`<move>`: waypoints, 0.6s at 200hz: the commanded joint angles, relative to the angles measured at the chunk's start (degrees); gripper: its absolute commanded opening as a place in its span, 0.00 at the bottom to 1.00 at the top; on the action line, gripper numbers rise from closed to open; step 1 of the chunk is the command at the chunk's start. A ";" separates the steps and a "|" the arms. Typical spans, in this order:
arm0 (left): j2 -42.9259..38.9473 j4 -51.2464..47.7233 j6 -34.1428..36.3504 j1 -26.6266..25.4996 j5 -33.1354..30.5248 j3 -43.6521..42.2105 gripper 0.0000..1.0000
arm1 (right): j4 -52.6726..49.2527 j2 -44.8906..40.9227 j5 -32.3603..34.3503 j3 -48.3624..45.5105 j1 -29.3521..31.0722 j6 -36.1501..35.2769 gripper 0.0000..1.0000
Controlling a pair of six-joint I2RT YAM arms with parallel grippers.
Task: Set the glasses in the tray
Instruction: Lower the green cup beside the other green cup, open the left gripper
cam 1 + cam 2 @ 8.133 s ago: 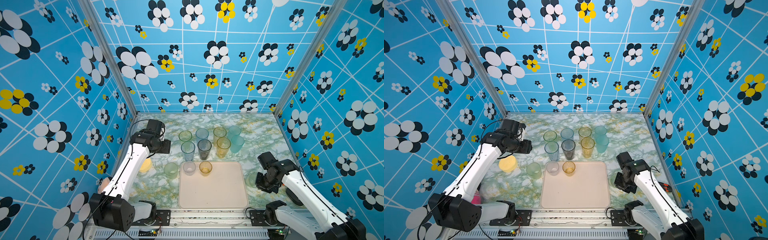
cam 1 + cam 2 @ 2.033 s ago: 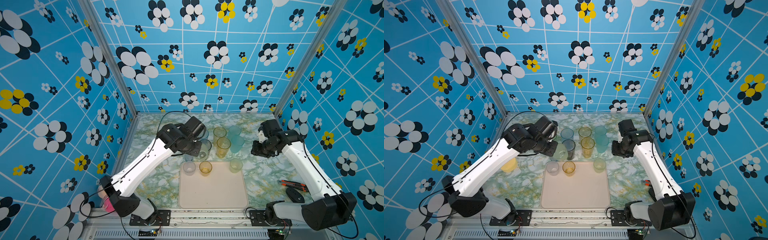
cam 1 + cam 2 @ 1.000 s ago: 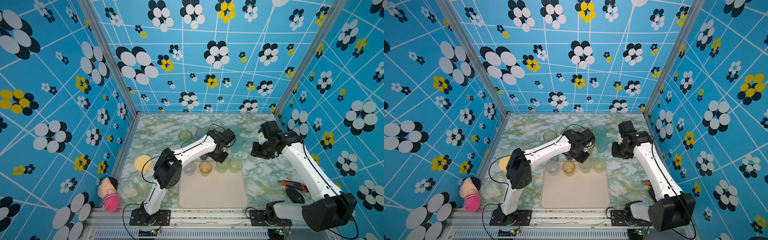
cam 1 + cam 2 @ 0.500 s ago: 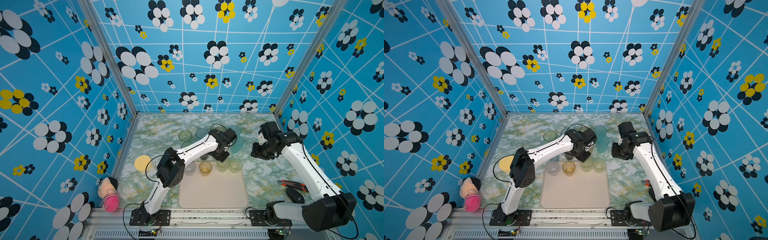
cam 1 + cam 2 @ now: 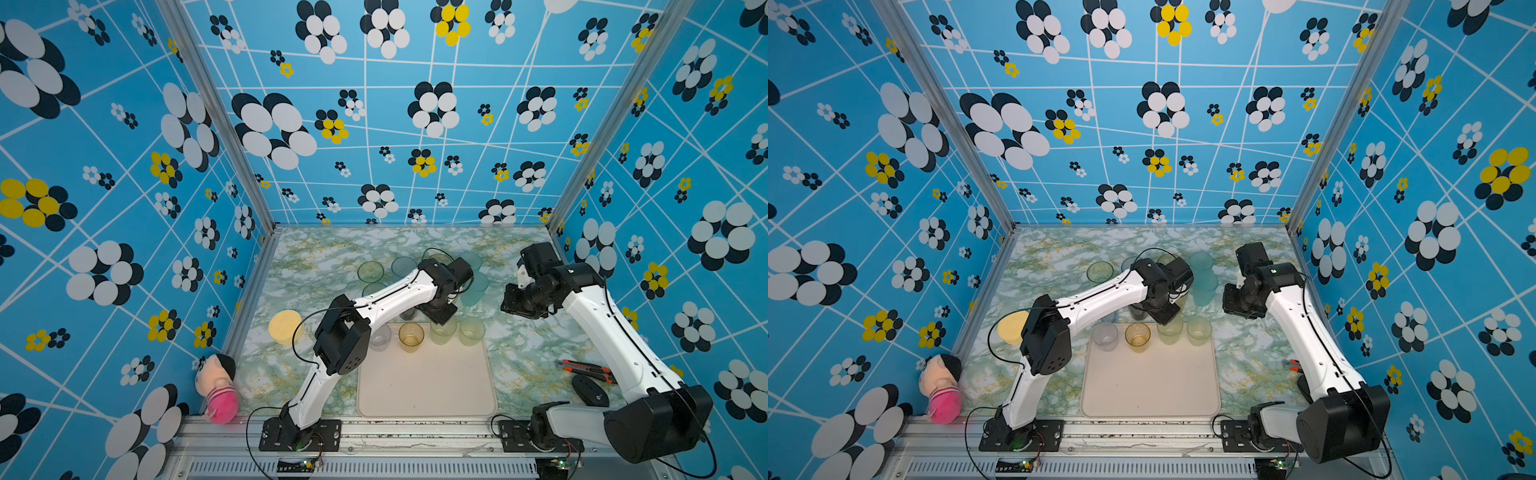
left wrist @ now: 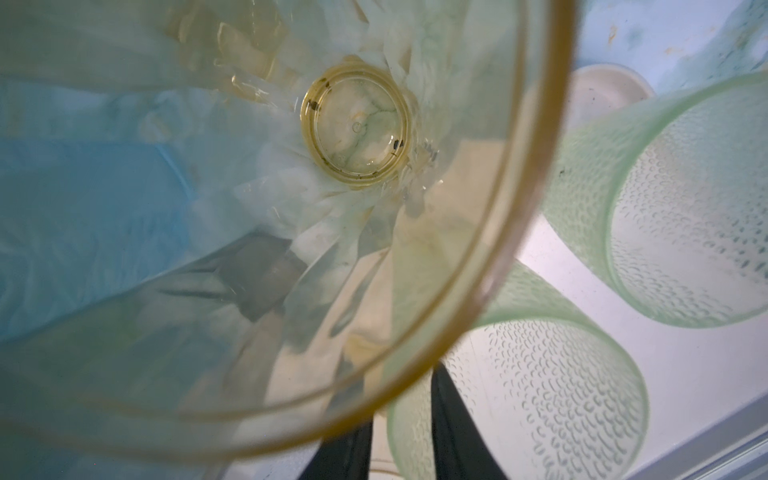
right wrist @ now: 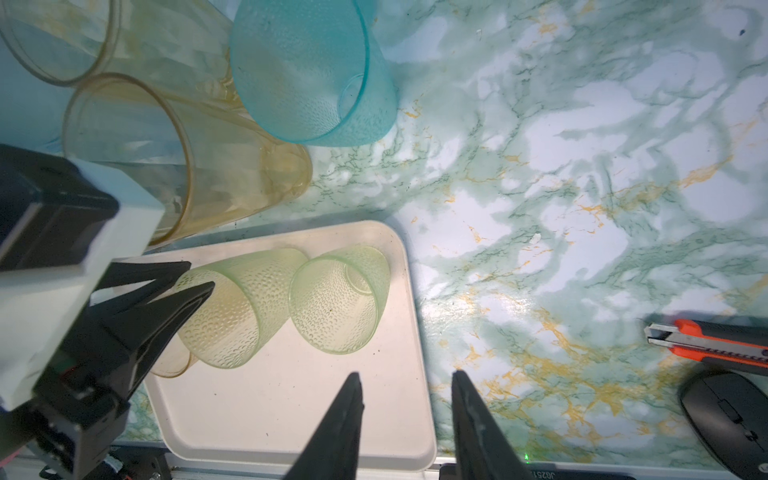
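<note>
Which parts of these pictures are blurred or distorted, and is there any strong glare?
Left wrist view: the amber glass fills the frame, its near rim blurred, its base sharp; right wrist view: sharp, but the wide lens makes the upright green glasses seem to lean; both top views: even light, soft shadows, no strong glare on the tray.

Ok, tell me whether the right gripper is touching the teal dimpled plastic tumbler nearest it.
Apart. The right wrist view shows the right gripper open and empty, with a corner of the cream rectangular tray between it and the teal tumbler.
</note>
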 commanded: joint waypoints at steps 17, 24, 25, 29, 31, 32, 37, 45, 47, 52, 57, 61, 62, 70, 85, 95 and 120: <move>-1.83 -0.58 -0.23 0.52 0.64 -0.65 0.34 | 1.02 0.06 -0.02 0.08 -0.30 1.48 0.39; -2.79 -0.54 -0.48 0.55 0.39 -0.83 0.35 | 1.52 0.25 -0.01 0.31 -0.30 1.63 0.39; -2.98 -0.54 -0.50 0.57 0.36 -0.83 0.35 | 1.56 0.31 0.04 0.29 -0.30 1.65 0.39; -3.53 -0.54 -0.65 0.59 0.15 -0.92 0.36 | 1.87 0.47 0.08 0.50 -0.33 1.75 0.39; -3.88 -0.54 -0.73 0.64 0.09 -0.93 0.36 | 1.98 0.59 0.08 0.52 -0.31 1.81 0.39; -4.06 -0.54 -0.76 0.66 0.08 -0.93 0.36 | 2.06 0.65 0.08 0.61 -0.31 1.83 0.39; -4.94 -0.65 -0.87 0.67 -0.17 -1.01 0.36 | 2.33 0.99 0.08 0.81 -0.30 1.92 0.39; -6.47 -0.87 -1.12 0.68 -0.56 -0.93 0.36 | 2.84 1.62 0.12 1.19 -0.30 1.99 0.39; -6.86 -0.93 -1.20 0.64 -0.68 -0.89 0.36 | 2.95 1.78 0.16 1.44 -0.33 2.02 0.39; -7.83 -1.12 -1.31 0.61 -1.00 -0.78 0.36 | 3.31 2.17 0.23 1.70 -0.30 2.03 0.38; -8.80 -1.20 -1.40 0.59 -1.24 -0.71 0.36 | 3.65 2.56 0.38 2.10 -0.30 2.03 0.38; -9.67 -1.16 -1.48 0.63 -1.40 -0.67 0.36 | 3.90 2.91 0.62 2.40 -0.30 1.98 0.38; -9.89 -1.16 -1.49 0.61 -1.37 -0.67 0.36 | 3.94 3.00 0.70 2.52 -0.30 1.96 0.38; -11.52 -1.20 -1.66 0.60 -1.45 -0.52 0.36 | 4.38 3.78 1.15 3.22 -0.30 1.88 0.38; -14.55 -1.50 -1.76 0.53 -1.74 0.35 0.36 | 4.68 5.87 1.74 5.29 -0.30 1.30 0.37; -16.36 -1.77 -1.93 0.63 -2.41 1.05 0.37 | 4.60 7.74 2.18 6.98 -0.30 0.75 0.36; -20.24 -2.50 -4.24 3.54 -1.95 2.02 0.39 | 4.42 13.48 3.70 11.21 -0.30 -0.72 0.35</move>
